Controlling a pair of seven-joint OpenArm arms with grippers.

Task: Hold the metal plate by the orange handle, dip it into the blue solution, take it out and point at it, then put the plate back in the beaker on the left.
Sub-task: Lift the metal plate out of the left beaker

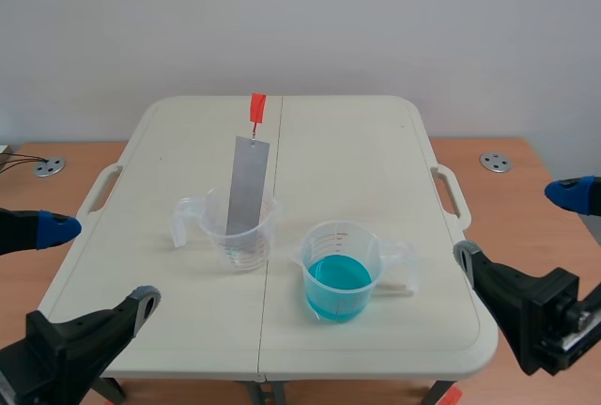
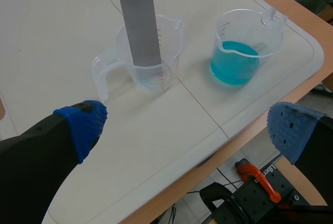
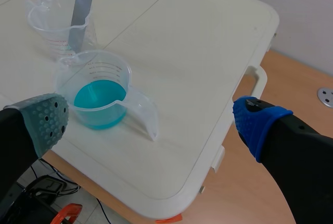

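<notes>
White plastic table (image 1: 357, 170) is showing rounded corners, a grip slot in each side edge & a seam running down the middle. Brown wood surface (image 1: 526, 156) is lying beyond its L & R edges. Both beakers are sitting in the near half, well in from every edge, w/ bare tabletop all round them.

Clear beaker (image 1: 246, 255), just L of the seam, is standing upright w/ its handle pointing L. Metal plate (image 1: 246, 184), a long flat grey strip, is standing in it w/ the lower end inside. It is tilting a bit, & the top is sticking well above the rim. Orange handle (image 1: 256, 109) is capping the plate's top end, nothing touching it.

Second clear beaker (image 1: 343, 245) is standing just R of the seam, near the first but apart, handle pointing R. It is holding blue solution (image 1: 336, 283) partway up.

L gripper (image 2: 187, 128) is hovering at the near-L corner, fingers (image 2: 78, 128) spread wide & holding nothing. R gripper (image 3: 151, 119) is hovering at the table's R edge, fingers likewise spread wide & gripping nothing; one pad is grey-green, the other blue.
</notes>
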